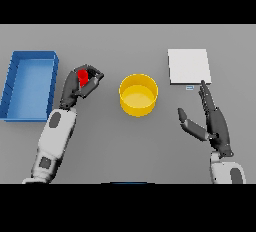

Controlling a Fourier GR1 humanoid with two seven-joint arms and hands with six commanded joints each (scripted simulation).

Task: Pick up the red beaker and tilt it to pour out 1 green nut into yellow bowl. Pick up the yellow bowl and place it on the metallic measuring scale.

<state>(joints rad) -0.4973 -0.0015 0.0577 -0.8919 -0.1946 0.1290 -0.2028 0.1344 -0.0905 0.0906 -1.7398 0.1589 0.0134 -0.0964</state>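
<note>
Curling round the red beaker, the fingers and thumb of the left hand hold it closed in on several sides, so that only a small patch of red shows between the dark digits (whether the beaker is upright or tipped cannot be told, nor whether it touches the grey surface). The left arm comes in from the lower left and runs up to that hand, which sits between the blue tray at the far left and the yellow bowl near the middle. The tray is a long open box with raised walls, lying apart from the hand. The bowl stands upright on the surface, well clear of both hands; its inside looks plain yellow, and no green nut can be made out in it. To the right of the bowl, further back, lies the metallic measuring scale, a pale square plate with a small display at its near edge. The right hand rests just in front of the scale, fingers straight and stretched toward it, thumb spread out to the side, holding nothing; the longest fingertip reaches close to the scale's near right corner.
</note>
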